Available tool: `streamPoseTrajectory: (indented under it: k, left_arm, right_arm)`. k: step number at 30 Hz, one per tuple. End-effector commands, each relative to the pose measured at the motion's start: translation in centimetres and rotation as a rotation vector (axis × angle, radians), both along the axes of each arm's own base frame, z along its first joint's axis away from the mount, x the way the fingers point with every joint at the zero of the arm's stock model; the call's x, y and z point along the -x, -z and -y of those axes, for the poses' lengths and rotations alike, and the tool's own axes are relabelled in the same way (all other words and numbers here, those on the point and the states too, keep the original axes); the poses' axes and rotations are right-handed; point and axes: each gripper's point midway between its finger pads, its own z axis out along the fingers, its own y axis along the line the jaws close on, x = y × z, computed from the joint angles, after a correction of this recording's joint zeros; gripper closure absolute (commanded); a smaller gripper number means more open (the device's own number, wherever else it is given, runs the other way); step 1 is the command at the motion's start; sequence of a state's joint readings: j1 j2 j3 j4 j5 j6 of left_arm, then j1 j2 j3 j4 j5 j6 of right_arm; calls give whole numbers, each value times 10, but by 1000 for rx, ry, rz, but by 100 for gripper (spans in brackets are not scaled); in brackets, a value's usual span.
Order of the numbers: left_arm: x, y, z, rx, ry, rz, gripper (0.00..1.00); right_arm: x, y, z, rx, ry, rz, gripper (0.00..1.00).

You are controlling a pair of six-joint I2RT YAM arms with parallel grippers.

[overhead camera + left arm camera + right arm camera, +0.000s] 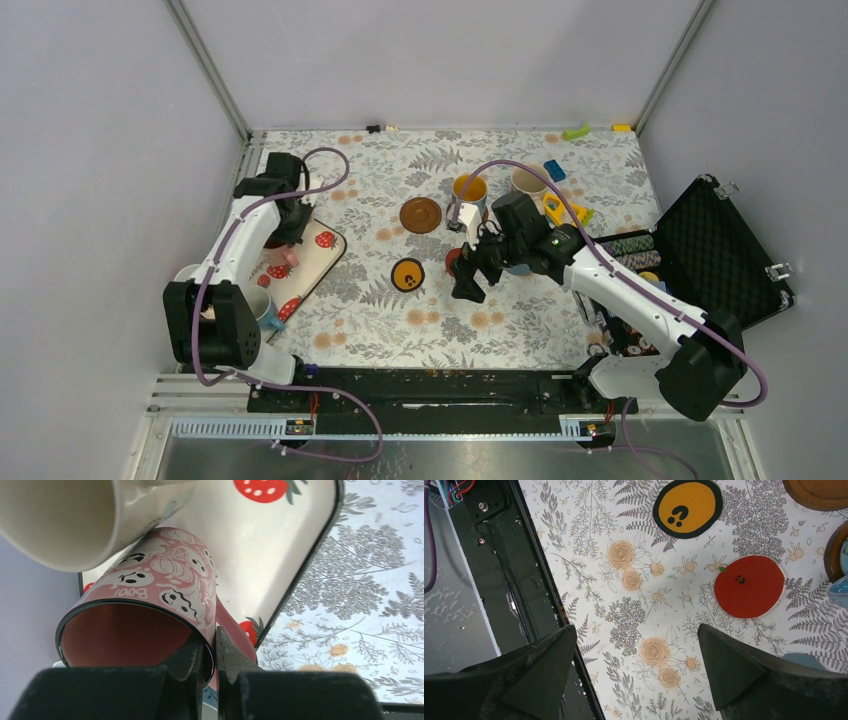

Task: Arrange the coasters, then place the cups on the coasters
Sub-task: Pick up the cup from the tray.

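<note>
Left wrist view: the left jaws are clamped shut on the rim of a pink cup, one jaw inside its mouth and one outside. The cup is printed with white ghosts and pumpkins, and the word "Boo!" can be read near its rim. It sits over the cream tray with red strawberries, and a cream cup leans against it from above.

In the right wrist view the right jaws stand wide apart and hold nothing, above the bare desk. Beyond them lies the orange coaster with its black rim and a black mark like a question mark. Near it lies the red coaster, which has a tiny black face and a green stalk. A brown coaster shows at the frame's corner.

The desk wears a pale cloth printed with grey ferns and orange roses. From above, a blue cup with yellow interior and a cream mug stand at the far side, near the brown coaster. An open black case holding striped chips lies on the right. Plain grey walls enclose the desk.
</note>
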State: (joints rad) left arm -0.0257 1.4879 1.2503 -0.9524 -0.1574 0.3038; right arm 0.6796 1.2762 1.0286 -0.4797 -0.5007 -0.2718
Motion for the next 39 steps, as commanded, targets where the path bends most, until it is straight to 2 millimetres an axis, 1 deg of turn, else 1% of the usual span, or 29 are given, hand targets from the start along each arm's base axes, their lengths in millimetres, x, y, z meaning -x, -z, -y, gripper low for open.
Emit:
streamPoseTrajectory:
  k: [1,6,8,10,11,12,15,17,21,24,27,29,32,35,39]
  left_arm:
    - [-9,-48,7,-26,1,143,100]
    - [-6,-83,27,38,42,197,100]
    - [-7,-93,43,96,79,225,100]
    - [-7,-99,65,156,129,237,100]
    - [-7,-99,76,175,148,234,100]
    - [-7,-99,90,186,188,229,100]
    - [-9,-97,121,192,265,208,100]
    - [-13,-94,136,189,305,191,100]
    - [-25,-82,154,196,345,150,100]
    - [-38,-71,155,176,333,154,100]
    - [-49,-65,148,130,305,181,100]
    - [-53,-59,146,113,287,194,100]
    - [-56,-45,141,90,258,183,100]
    - [-58,-29,131,78,210,161,100]
    - [-64,-18,116,125,136,122,100]
  right_arm:
    - [-2,-16,-3,-46,0,41,0]
    - [-3,-17,-3,-48,2,43,0]
    - [-3,-17,-4,-50,2,42,0]
    - [-3,-17,-4,-50,1,42,0]
    - [-4,-17,-4,-49,3,46,0]
    - [-4,-17,-3,-47,6,50,0]
    - [-6,-20,-1,-46,16,70,0]
    - [-7,-21,0,-44,20,82,0]
    - [-9,-19,1,-38,24,84,0]
    - [-9,-16,0,-32,23,77,0]
    - [-10,-14,0,-26,21,76,0]
    - [-10,-13,0,-23,20,74,0]
    - [-9,-11,-1,-23,12,62,0]
    - [-10,-9,-2,-18,12,56,1]
    - [-11,-10,-2,-18,16,62,0]
